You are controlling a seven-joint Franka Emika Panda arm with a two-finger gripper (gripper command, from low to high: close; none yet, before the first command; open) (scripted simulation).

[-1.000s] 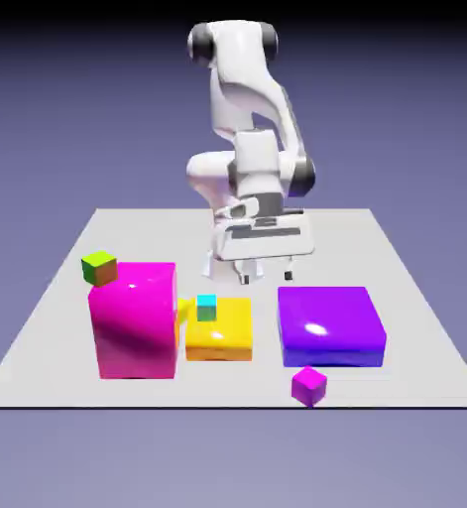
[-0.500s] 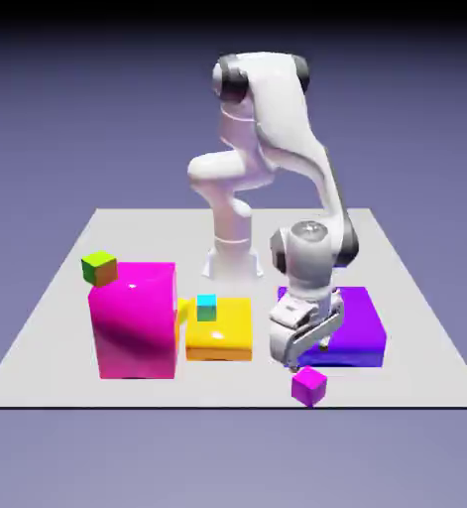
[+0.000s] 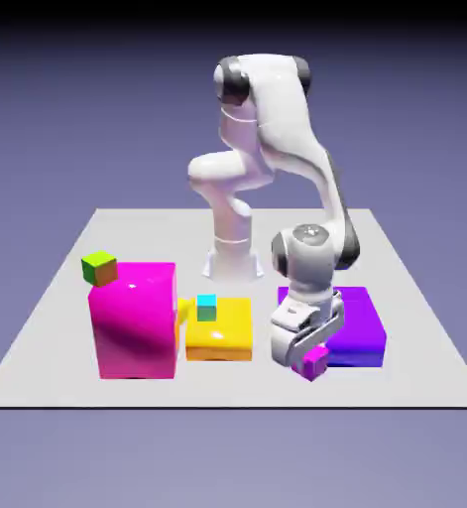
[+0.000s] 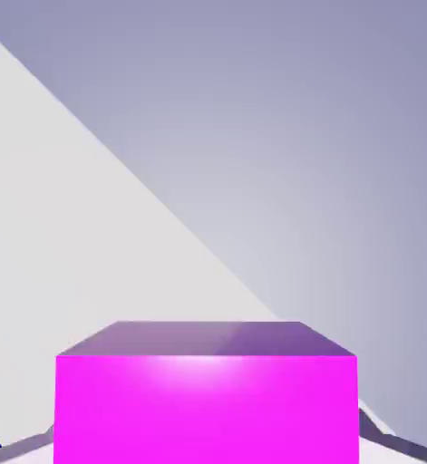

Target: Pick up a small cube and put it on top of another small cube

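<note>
End effector [image 3: 310, 359] low, fingers closed on the magenta cube.

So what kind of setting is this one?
A rendered simulation tabletop, not a real room: flat grey table, plain blue-violet backdrop, glossy purple block, and the gripper at a small magenta cube.

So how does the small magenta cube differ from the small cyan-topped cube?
The magenta cube is one plain colour; the cyan-topped cube has a green side. The magenta cube is held just above the table in the pincer; the cyan-topped cube sits raised on the yellow block, nothing near it. They look the same size.
</note>
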